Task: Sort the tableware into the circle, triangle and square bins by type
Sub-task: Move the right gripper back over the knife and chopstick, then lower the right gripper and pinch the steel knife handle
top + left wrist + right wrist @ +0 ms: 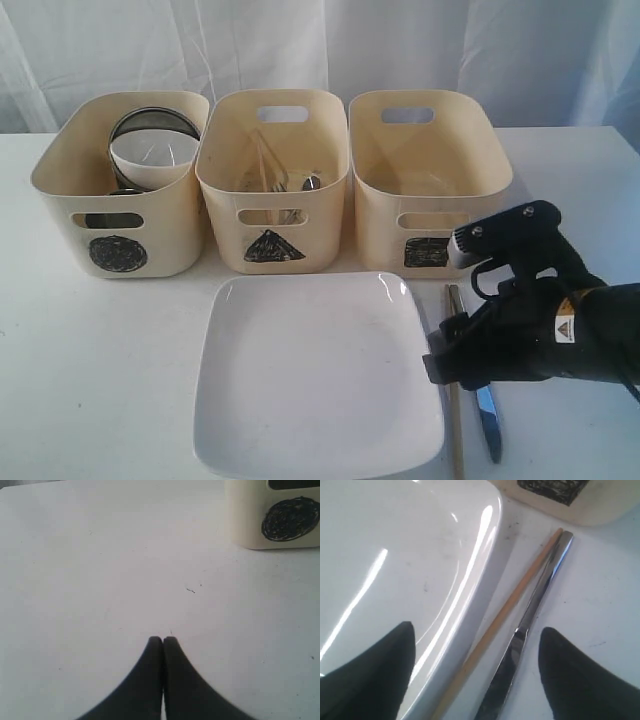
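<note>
The large square white plate (315, 375) (395, 555) lies in front of the bins. Beside its right edge lie one wooden chopstick (455, 420) (510, 605) and a steel knife (488, 412) (535, 605), side by side on the table. My right gripper (445, 365) (477, 630) hovers open just above them, one finger over the plate's rim and the other past the knife, holding nothing. The circle bin (60, 190) (250, 520) holds a small white bowl (152, 155) and a steel vessel (155, 122). The triangle bin (225, 215) holds steel cutlery (290, 185). My left gripper (162, 639) is shut and empty over bare table near the circle bin.
The square bin (375, 190) (605, 505) stands at the right of the row, just behind the chopstick's far end; nothing shows inside it. A white curtain hangs behind the white table (90, 380). My right arm covers part of the table's right side.
</note>
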